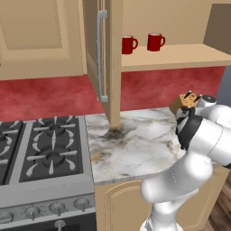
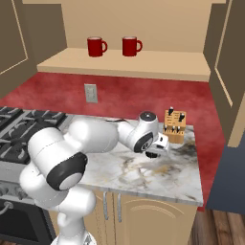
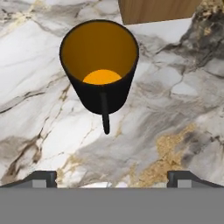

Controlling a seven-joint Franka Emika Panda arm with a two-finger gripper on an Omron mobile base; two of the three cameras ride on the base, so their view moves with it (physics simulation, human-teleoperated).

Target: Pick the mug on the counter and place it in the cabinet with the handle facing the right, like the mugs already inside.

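Note:
The black mug (image 3: 99, 70) with its orange-yellow inside stands upright on the marble counter (image 3: 175, 109). In the hand view its thin black loop handle (image 3: 105, 116) points straight toward me. My gripper (image 3: 113, 177) hovers above and short of the mug, open, its fingertips (image 3: 43, 177) set wide apart with nothing between them. From the right base view, the gripper (image 2: 155, 151) hangs low over the counter (image 2: 158, 179) beside the knife block. The tan wall cabinet (image 1: 171, 56) is open, its door with the silver bar (image 1: 101, 54) swung out.
Two red mugs (image 1: 128, 44) (image 1: 155, 41) stand on the cabinet shelf, handles to the right. A wooden knife block (image 2: 174, 125) sits just behind the black mug. The black gas stove (image 1: 45, 149) lies left of the counter. The open door hangs over the counter's back left.

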